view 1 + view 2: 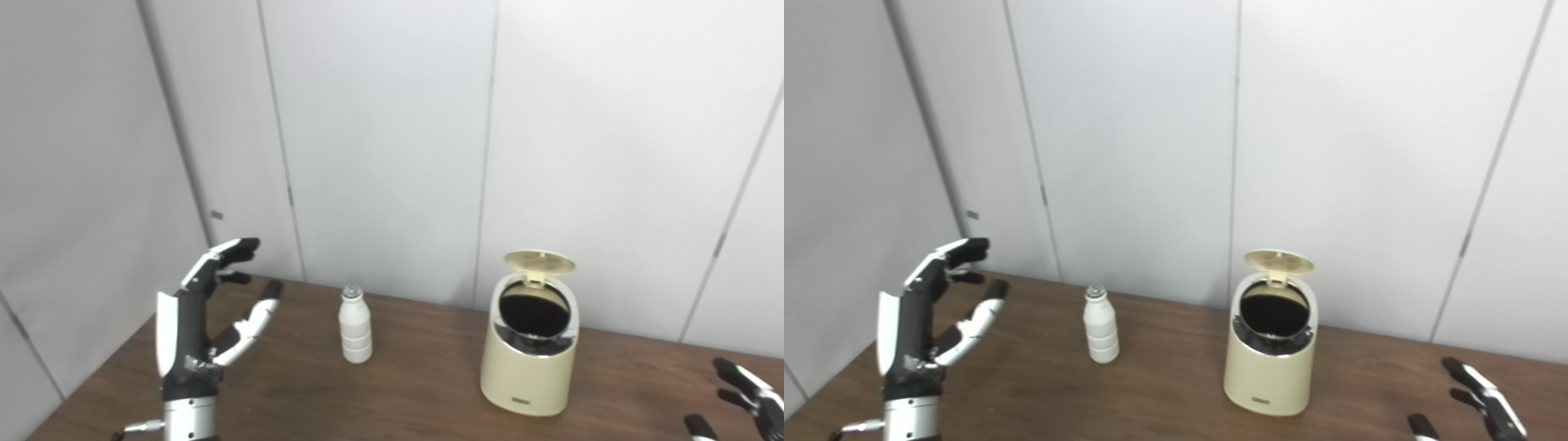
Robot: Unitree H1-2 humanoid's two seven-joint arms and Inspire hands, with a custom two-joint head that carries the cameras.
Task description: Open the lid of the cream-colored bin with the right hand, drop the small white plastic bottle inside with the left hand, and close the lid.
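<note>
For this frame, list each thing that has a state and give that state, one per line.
bin: upright on the table, opening exposed
lid: flipped up, open
bottle: upright, capped, on the table left of the bin, not held
left hand: raised, open, empty, apart from the bottle
right hand: low at the frame edge, open, empty

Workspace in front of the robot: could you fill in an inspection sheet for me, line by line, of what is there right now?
Surface: brown wooden table, bare apart from two items.
Job's things: cream-colored bin upright, its lid flipped open, dark inside; small white plastic bottle upright to the bin's left, apart from it, untouched.
Clutter: nothing seen.
Hands: left hand raised, fingers apart, holding nothing, left of the bottle; right hand low at the picture's lower right corner, partly cut off, fingers apart, empty.
Cables: nothing seen.
Surroundings: plain pale wall panels behind the table.
</note>
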